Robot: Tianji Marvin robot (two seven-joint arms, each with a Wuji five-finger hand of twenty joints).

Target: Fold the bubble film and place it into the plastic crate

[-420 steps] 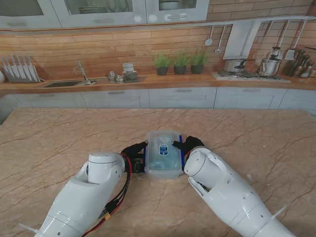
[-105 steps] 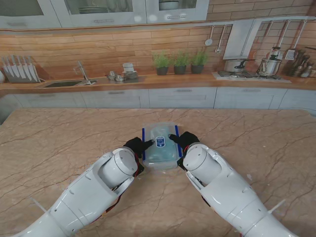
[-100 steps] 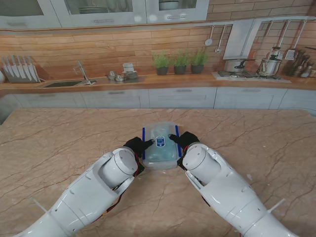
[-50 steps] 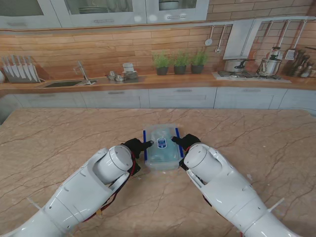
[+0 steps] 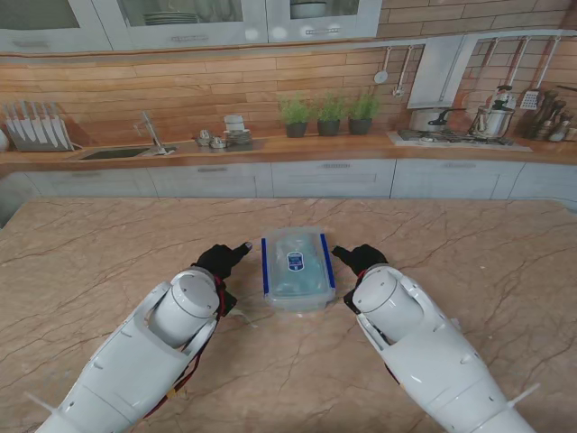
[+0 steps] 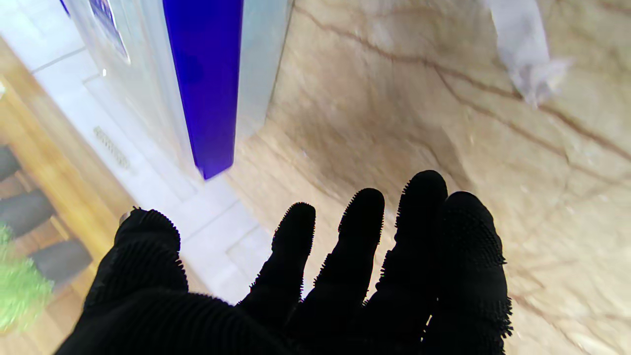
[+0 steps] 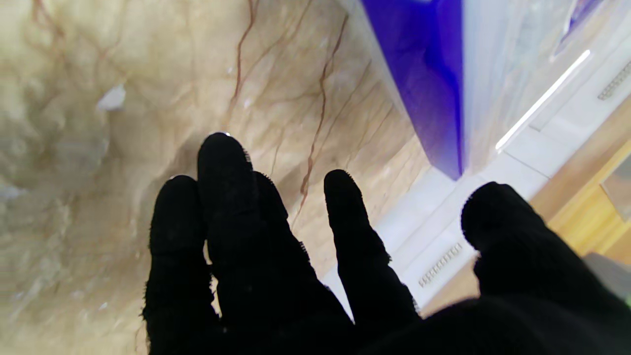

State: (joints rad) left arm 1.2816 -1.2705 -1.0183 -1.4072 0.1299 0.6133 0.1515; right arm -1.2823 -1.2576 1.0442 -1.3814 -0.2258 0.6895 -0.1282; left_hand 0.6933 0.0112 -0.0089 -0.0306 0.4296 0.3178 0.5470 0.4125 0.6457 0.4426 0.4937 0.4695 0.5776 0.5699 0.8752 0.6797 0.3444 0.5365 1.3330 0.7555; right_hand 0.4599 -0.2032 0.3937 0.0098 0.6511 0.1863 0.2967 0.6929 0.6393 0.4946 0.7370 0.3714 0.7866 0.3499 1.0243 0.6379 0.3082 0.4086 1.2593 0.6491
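Nearest, two glossy white arms are seen rising from the lower corners of the stand's view, each ending in a black, finely ribbed glove. The left hand [image 5: 221,259] is held just beside the left wall of the plastic crate [image 5: 296,300], apart from it, with its fingers [image 6: 362,236] spread and nothing in its grip. The right hand [image 5: 361,259] is held likewise off the crate's right wall, its fingers [image 7: 345,207] apart and nothing grasped; bare stone shows between each hand and the crate.

The crate is set on the table [image 5: 108,262] between the two hands. It is a small, clear, rounded-cornered box with frosted walls, closed by a translucent lid [image 5: 295,244] that carries a small blue and white label [image 5: 294,262]. Two glossy blue latches [image 5: 264,267] run along the long sides of the lid; in both wrist views one such flat blue strip is seen lying against the pale wall. Through the lid a pale, bluish mass is seen filling the crate, taken to be the bubble film [image 5: 297,280]; its texture cannot be made out.

The table is polished beige marble crossed by thin brown veins. A small whitish scrap [image 5: 454,323] is seen on it to the right of the right arm.
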